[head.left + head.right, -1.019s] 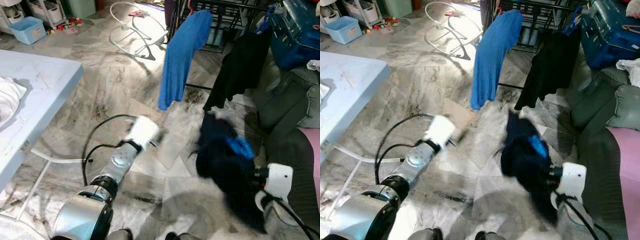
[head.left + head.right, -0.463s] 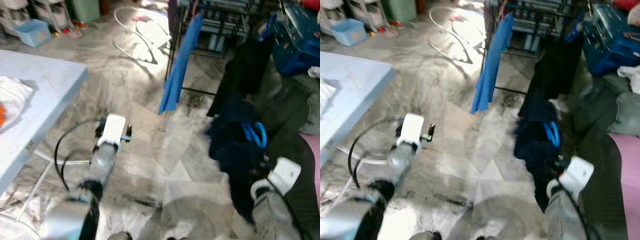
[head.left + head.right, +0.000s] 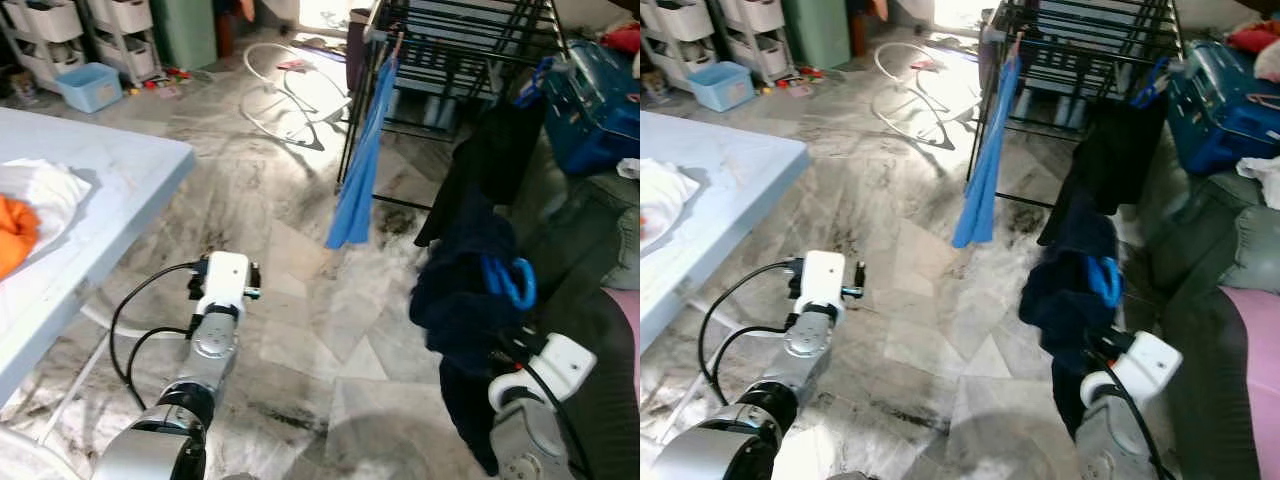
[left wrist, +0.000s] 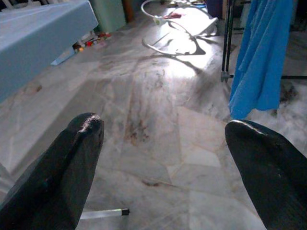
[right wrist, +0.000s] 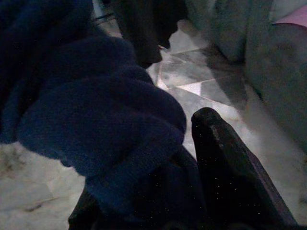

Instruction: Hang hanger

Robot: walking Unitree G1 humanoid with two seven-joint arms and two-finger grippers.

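The right gripper point(image 5: 192, 201) is clamped on a dark navy garment point(image 3: 455, 300), a thick, soft knit that bunches in heavy folds beside the one matte black finger point(image 5: 230, 172) that can be seen; the other finger is buried under the cloth. The garment hangs from a bright blue plastic hanger point(image 3: 510, 280), whose rounded loop pokes out of the bundle near its top, held up above the marble floor just in front of the right arm's white wrist housing.

The left gripper point(image 4: 163, 143) is spread wide with nothing between its blunt, rounded black fingers point(image 4: 72, 158), held high over the floor beside the table.

Beyond the bundle stands a black metal drying rack point(image 3: 1090, 40) of thin bars. A long blue garment point(image 3: 365, 150) hangs limp from its near corner, and a black garment point(image 3: 1105, 150) droops from its right side, just behind the navy one.

The floor point(image 3: 300, 300) is glossy grey-veined marble tile. On the left is a pale blue table point(image 3: 110, 190) with smooth flat top, carrying crumpled white cloth point(image 3: 40, 185) and an orange cloth point(image 3: 15, 225). A grey upholstered sofa point(image 3: 1230, 230) lies to the right.
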